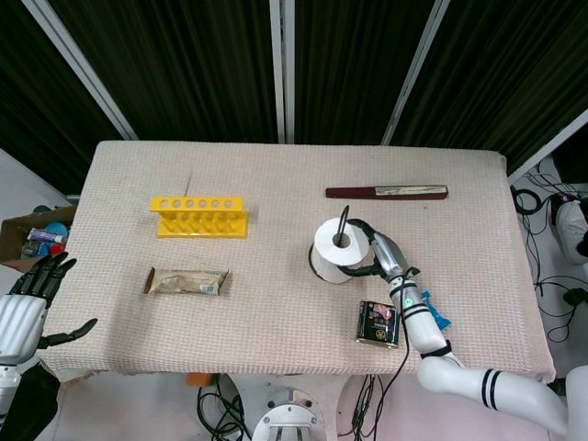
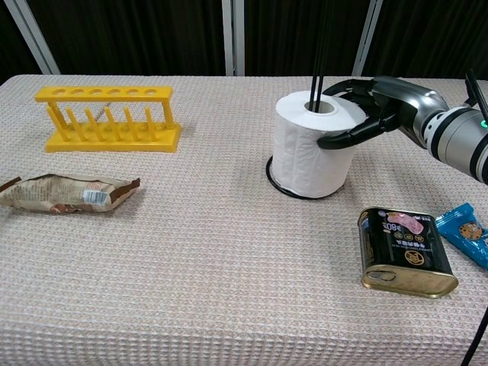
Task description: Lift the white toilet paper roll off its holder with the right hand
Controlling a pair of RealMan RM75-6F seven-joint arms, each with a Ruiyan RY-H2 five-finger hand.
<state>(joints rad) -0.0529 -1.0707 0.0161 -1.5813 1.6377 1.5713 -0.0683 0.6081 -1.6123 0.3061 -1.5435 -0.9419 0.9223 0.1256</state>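
The white toilet paper roll (image 1: 336, 251) (image 2: 311, 151) stands on its black holder, whose ring base (image 2: 283, 183) lies under it and whose thin rod (image 2: 316, 69) rises through the core. My right hand (image 1: 383, 256) (image 2: 380, 107) wraps the roll from the right. Its thumb presses the front side and the other fingers curl over the far top edge. The roll still sits down on the ring. My left hand (image 1: 33, 296) hangs off the table's near-left corner, fingers apart, holding nothing.
A dark tin can (image 1: 378, 323) (image 2: 404, 252) lies just in front of my right forearm, with a blue packet (image 2: 467, 229) to its right. A yellow rack (image 1: 200, 217) (image 2: 107, 114) and a snack wrapper (image 1: 186, 281) (image 2: 65, 191) lie on the left, a long dark-red object (image 1: 386, 192) at the back.
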